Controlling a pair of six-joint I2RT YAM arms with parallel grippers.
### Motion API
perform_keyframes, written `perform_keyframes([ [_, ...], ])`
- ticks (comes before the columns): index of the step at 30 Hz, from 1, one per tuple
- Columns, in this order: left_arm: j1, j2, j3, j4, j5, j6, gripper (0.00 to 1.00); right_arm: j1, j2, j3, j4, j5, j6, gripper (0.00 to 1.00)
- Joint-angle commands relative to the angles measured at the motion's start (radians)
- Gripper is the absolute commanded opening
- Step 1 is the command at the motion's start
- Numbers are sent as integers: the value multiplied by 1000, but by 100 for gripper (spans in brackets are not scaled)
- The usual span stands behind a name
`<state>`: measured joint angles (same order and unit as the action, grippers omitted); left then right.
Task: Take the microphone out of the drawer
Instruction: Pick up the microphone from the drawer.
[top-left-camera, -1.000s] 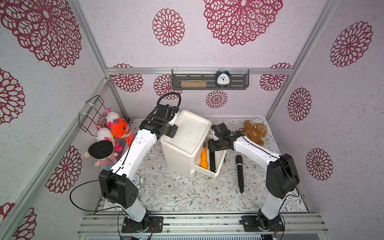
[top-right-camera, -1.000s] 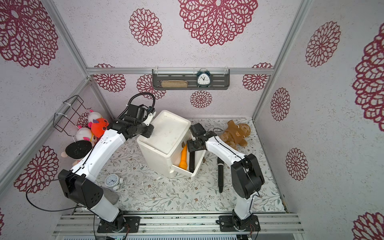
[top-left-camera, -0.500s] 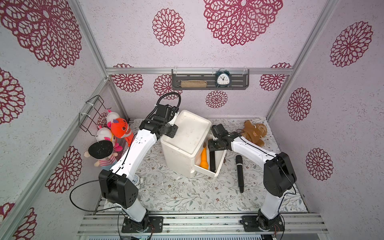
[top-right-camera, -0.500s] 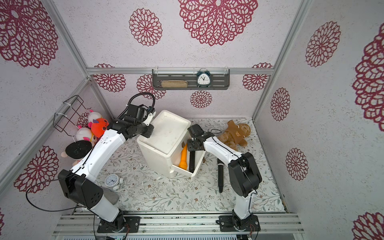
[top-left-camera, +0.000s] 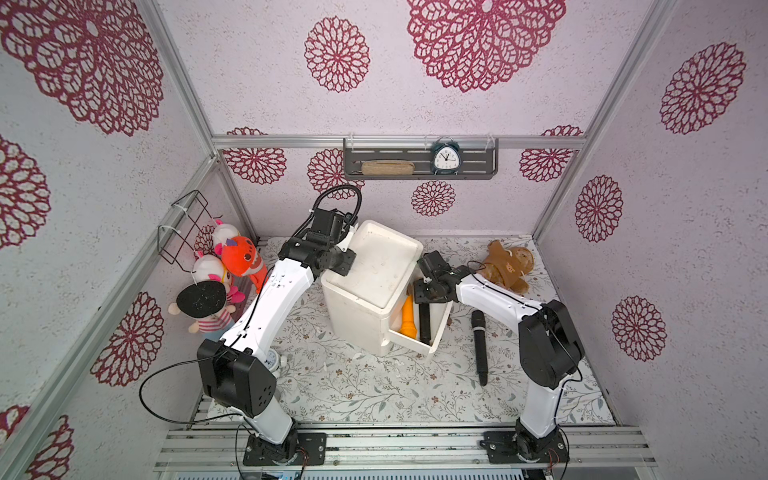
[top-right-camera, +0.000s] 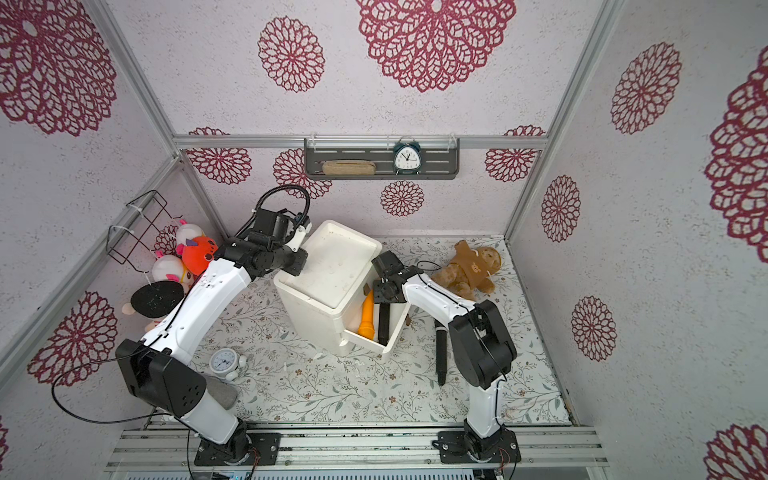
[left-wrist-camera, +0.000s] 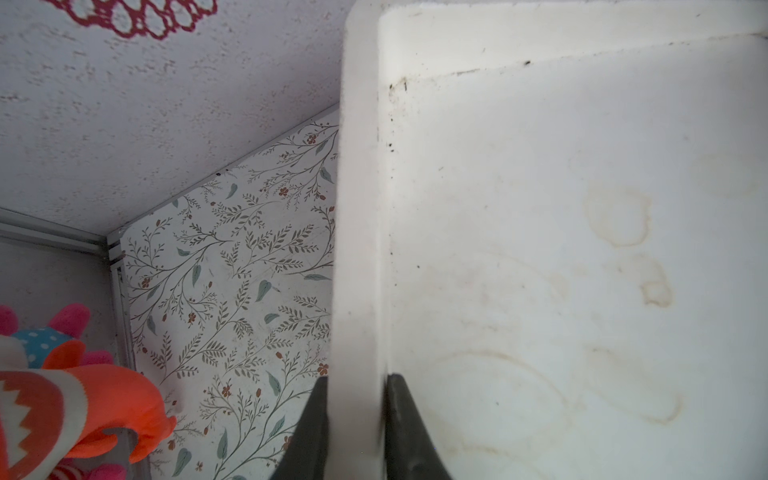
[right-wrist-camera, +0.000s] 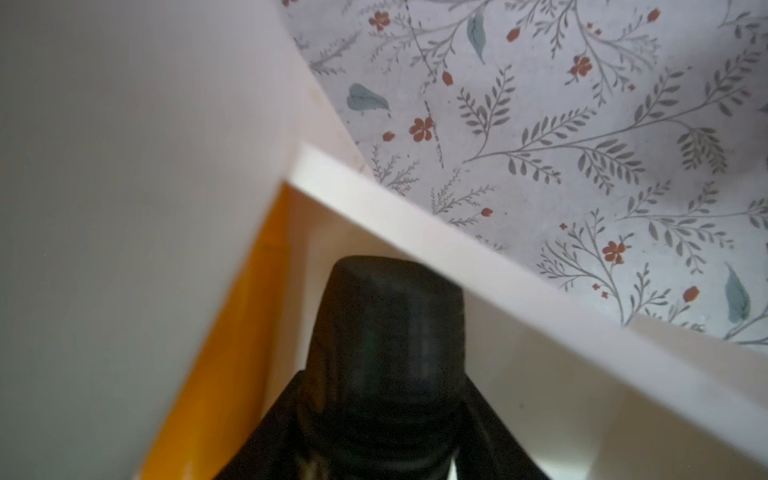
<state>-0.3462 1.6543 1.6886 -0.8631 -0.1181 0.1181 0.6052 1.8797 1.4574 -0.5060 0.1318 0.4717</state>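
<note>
With the drawer (top-left-camera: 409, 343) open, the right pincer (right-wrist-camera: 384, 399) is gripping the microphone (right-wrist-camera: 390, 316), not yet lifted out, while the left pincer (left-wrist-camera: 355, 399) is clamping the cabinet (left-wrist-camera: 357, 208).

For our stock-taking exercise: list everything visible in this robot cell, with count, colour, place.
cabinet: one, white, centre
drawer: one, white, pulled open
drawer microphone: one, black, in drawer
torch-like object: one, orange, in drawer
loose microphone: one, black, on mat beside drawer
gingerbread plush: one, brown, back right
shelf: one, grey, back wall
alarm clock: one, teal, on shelf
pouch: one, beige, on shelf
wire basket: one, black, left wall
plush toys: several, mixed colours, below basket
small clock: one, white, front left of mat
left gripper: black, shut on cabinet rim
right gripper: black, gripping drawer microphone
</note>
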Motion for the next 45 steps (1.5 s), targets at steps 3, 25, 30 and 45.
perform_keyframes([
  [3,6,22,-43,-62,-82,35,1,7,33,-6,-5,28,5,53],
  [25,5,27,-38,-62,-75,33,1,5,-147,-118,116,114,90,1],
  [30,3,25,-37,-65,-75,33,1,5,-183,-139,122,146,110,0],
  [45,3,24,-40,-68,-75,33,1,0,-390,-315,371,187,129,0],
])
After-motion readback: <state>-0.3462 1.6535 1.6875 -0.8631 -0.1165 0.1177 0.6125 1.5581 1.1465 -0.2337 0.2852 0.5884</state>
